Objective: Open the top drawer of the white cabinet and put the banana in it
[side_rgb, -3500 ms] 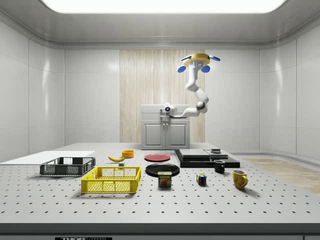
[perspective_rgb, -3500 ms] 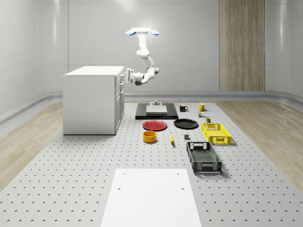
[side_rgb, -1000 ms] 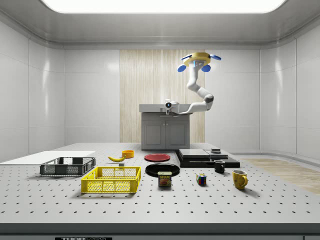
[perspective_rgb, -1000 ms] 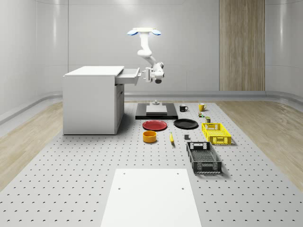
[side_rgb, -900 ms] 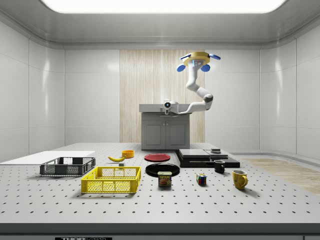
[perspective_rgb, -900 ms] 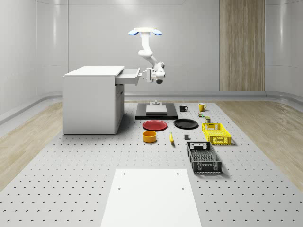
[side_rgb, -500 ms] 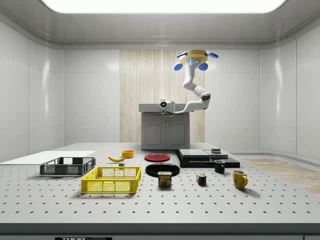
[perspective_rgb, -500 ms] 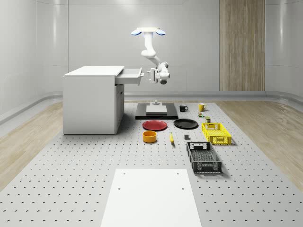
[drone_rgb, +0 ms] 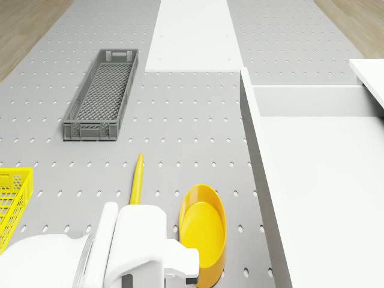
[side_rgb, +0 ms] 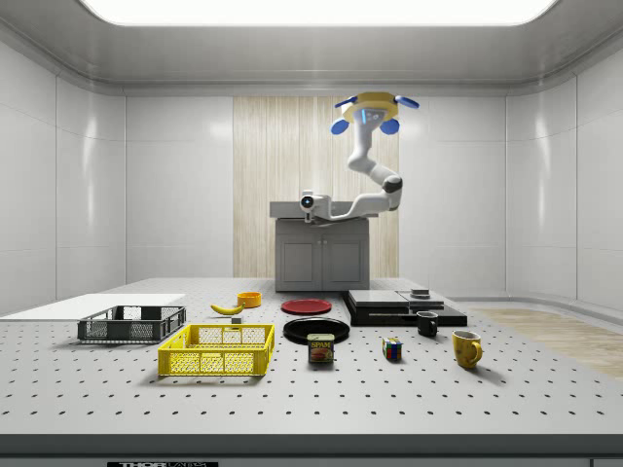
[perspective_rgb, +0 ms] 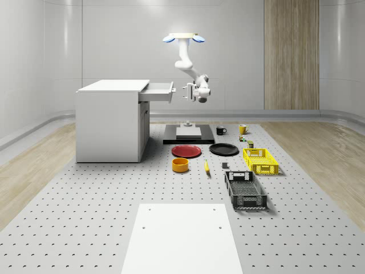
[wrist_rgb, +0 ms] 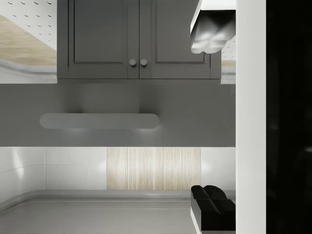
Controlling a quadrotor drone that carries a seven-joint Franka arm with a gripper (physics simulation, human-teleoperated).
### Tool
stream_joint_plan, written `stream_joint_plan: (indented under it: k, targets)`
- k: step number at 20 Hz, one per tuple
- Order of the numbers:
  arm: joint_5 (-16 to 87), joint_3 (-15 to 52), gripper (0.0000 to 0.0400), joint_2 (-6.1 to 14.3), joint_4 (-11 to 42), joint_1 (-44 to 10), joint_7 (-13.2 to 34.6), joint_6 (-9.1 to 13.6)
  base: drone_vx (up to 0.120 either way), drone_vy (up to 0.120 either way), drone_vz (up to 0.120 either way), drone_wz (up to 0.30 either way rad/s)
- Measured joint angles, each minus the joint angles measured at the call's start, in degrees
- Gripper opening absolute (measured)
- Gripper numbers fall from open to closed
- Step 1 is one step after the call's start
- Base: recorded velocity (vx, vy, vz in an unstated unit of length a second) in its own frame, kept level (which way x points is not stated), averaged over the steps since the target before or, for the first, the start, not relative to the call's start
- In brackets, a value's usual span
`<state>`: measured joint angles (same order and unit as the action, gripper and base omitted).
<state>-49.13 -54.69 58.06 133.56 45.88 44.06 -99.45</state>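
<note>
Top drawer (perspective_rgb: 158,91) of white cabinet (perspective_rgb: 112,121) now pulled out, open-fingered gripper (perspective_rgb: 186,92) backed off its handle (wrist_rgb: 99,121) w/ drone (perspective_rgb: 185,38) hovering beside, so yellow banana (perspective_rgb: 206,166) on table's next.

Glossy pale wall panels (perspective_rgb: 114,51) enclose the room, with a wood-grain panel (perspective_rgb: 291,54) at upper right, wooden floor (perspective_rgb: 25,171) bordering the perforated grey counter (perspective_rgb: 85,217), and a ceiling light (side_rgb: 311,10).
</note>
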Motion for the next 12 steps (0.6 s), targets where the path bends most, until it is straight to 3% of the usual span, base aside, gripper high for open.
stream_joint_plan:
  k: [3, 5, 8, 12]
  targets:
    - [-18.8, -7.4, 0.04, 9.1, 9.8, 5.5, -11.8, -5.2, 0.12, 0.12, 0.0, 0.0]
    - [-29.8, -11.8, 0.04, 14.3, 14.6, 10.1, -21.5, -5.8, 0.12, 0.12, 0.0, 0.0]
    - [-40.8, -17.0, 0.04, 19.9, 18.7, 16.6, -33.2, -3.0, 0.12, 0.12, 0.0, 0.0]
    - [-47.5, -20.9, 0.04, 24.2, 20.8, 23.0, -42.4, 1.6, 0.12, 0.12, -0.12, 0.0]
